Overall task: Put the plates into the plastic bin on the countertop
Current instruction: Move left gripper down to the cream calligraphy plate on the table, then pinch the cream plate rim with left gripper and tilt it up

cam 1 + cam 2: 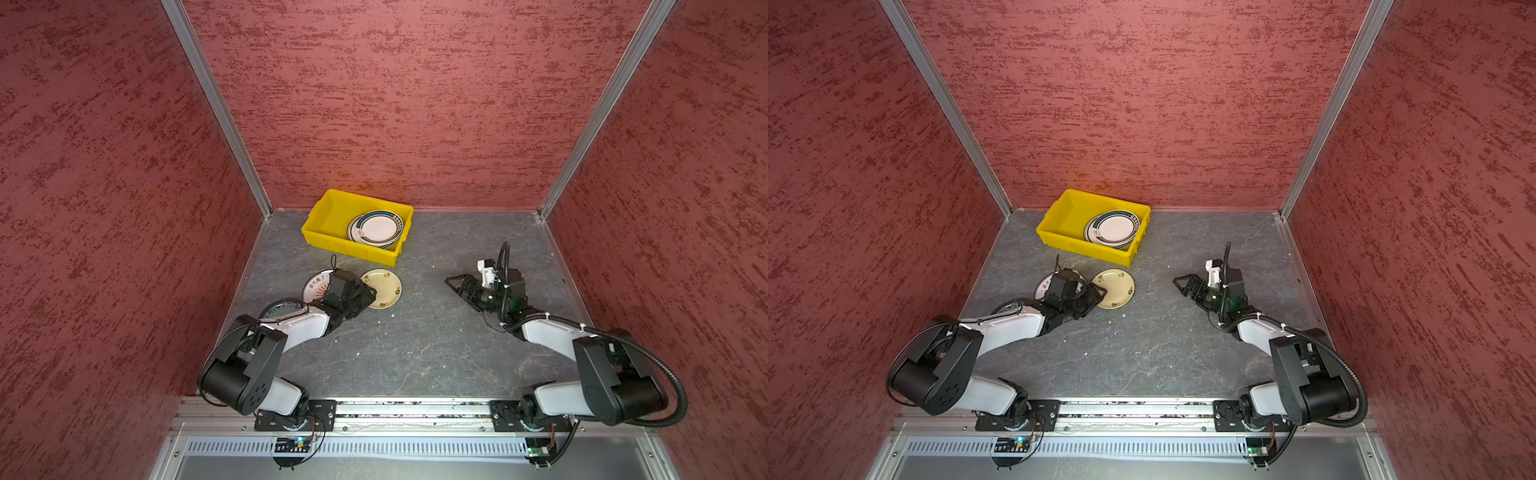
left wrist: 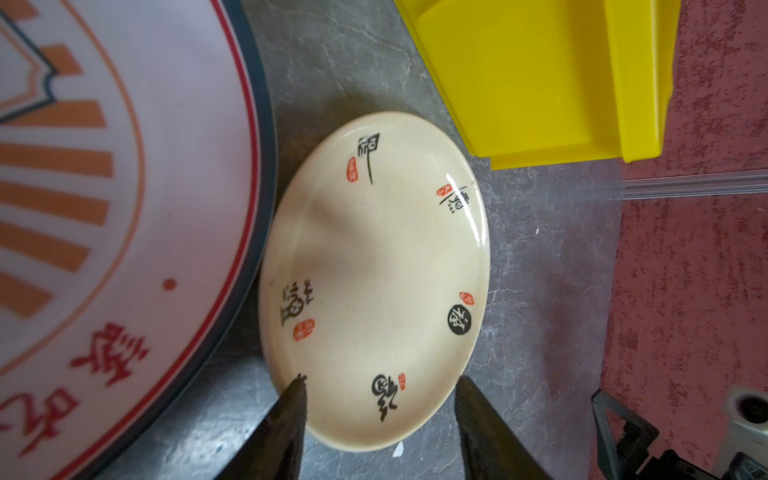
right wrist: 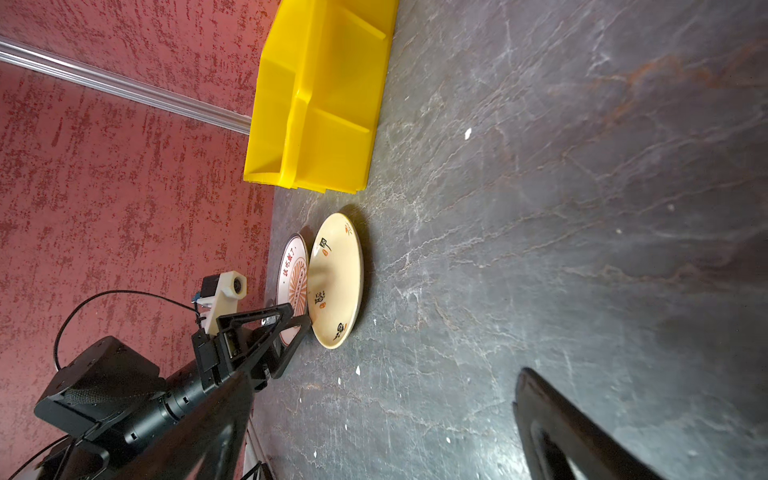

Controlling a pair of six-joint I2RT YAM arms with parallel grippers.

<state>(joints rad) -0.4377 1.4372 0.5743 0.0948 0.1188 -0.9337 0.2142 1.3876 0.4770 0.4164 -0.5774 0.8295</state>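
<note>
The yellow bin (image 1: 353,249) stands at 12 o'clock on the grey, pale-veined desk (image 1: 415,353), close to the red back wall. It is an open tub, and its outer sides show ribs in the right wrist view (image 3: 316,124). A stack of plates (image 1: 378,228) lies at the bin's 3 o'clock end. The top one is white with a dark green band round the rim.

Three plates are outside the bin. The cream plate (image 1: 384,288) lies at 6 o'clock of the bin, near it but apart. It is glossy and shallow, with five black brush characters spaced round its border, each beside a small red-orange seal (image 2: 374,270). Just beside it at 9 o'clock lies the rayed plate (image 1: 316,284), which is white with orange rays, red characters, a thin red line and a dark rim (image 2: 124,208). The left arm's wrist covers part of it in both top views. At 7 o'clock of that plate a dark blue plate (image 1: 282,309) shows from under the left arm.

The left hand (image 1: 371,296) reaches the cream plate from 8 o'clock. Its fingers (image 2: 297,399) stand apart on either side of the plate's near edge, with one tip touching the rim. Whether they press on the plate cannot be told.

The right hand (image 1: 459,293) is at 3 o'clock of the cream plate, well apart from it. Its jaws are spread wide and hold nothing.
</note>
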